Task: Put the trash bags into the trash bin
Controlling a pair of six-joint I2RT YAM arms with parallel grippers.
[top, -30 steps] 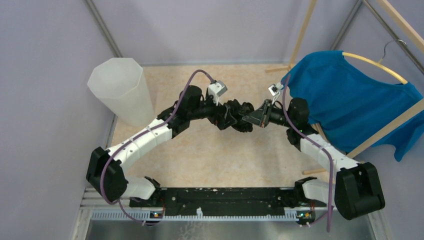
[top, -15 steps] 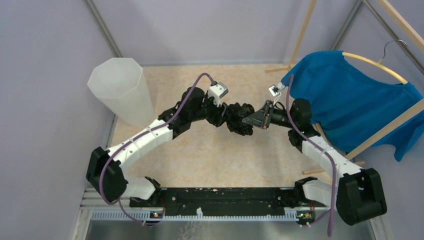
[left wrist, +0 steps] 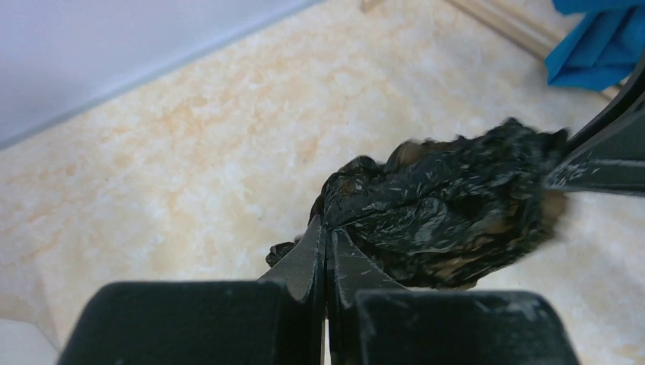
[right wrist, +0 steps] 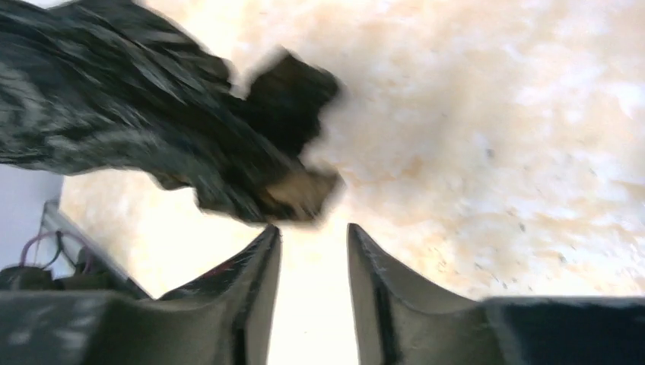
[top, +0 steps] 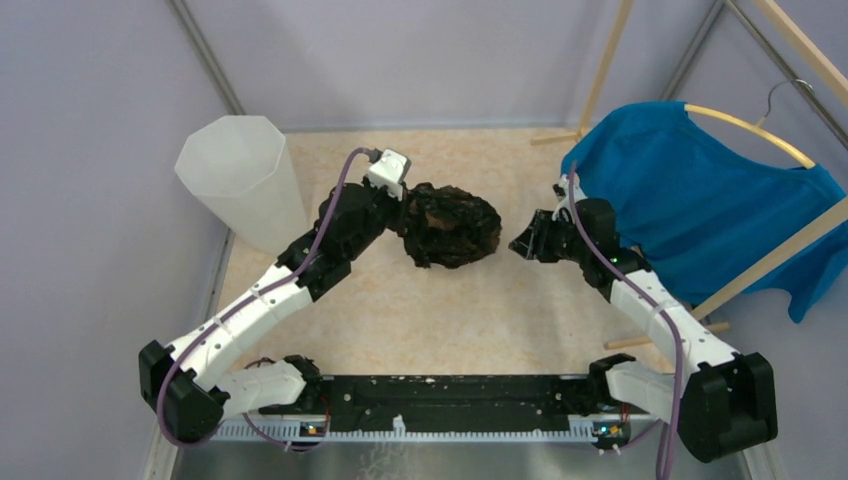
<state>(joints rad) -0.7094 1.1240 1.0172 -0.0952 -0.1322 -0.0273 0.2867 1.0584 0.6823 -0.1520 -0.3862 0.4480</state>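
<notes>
The trash bag (top: 452, 226) is a crumpled glossy black wad hanging above the middle of the floor. My left gripper (top: 406, 214) is shut on its left edge. In the left wrist view the fingertips (left wrist: 325, 225) pinch the plastic and the trash bag (left wrist: 449, 213) bulges out beyond them. My right gripper (top: 519, 243) stands open just right of the wad, apart from it. In the right wrist view the trash bag (right wrist: 137, 129) is blurred above the right gripper (right wrist: 312, 228), with nothing between the fingers. The trash bin (top: 240, 178), a tall translucent white tub, stands upright at the far left.
A blue T-shirt (top: 700, 210) hangs on a hanger from a wooden rack (top: 610, 70) at the right, close behind my right arm. Grey walls close in the left and back sides. A corner of the blue T-shirt (left wrist: 601, 46) shows in the left wrist view.
My left gripper has shut on the bag and carried it back and to the left. My right gripper has opened, let go of the bag and drawn away to the right.
</notes>
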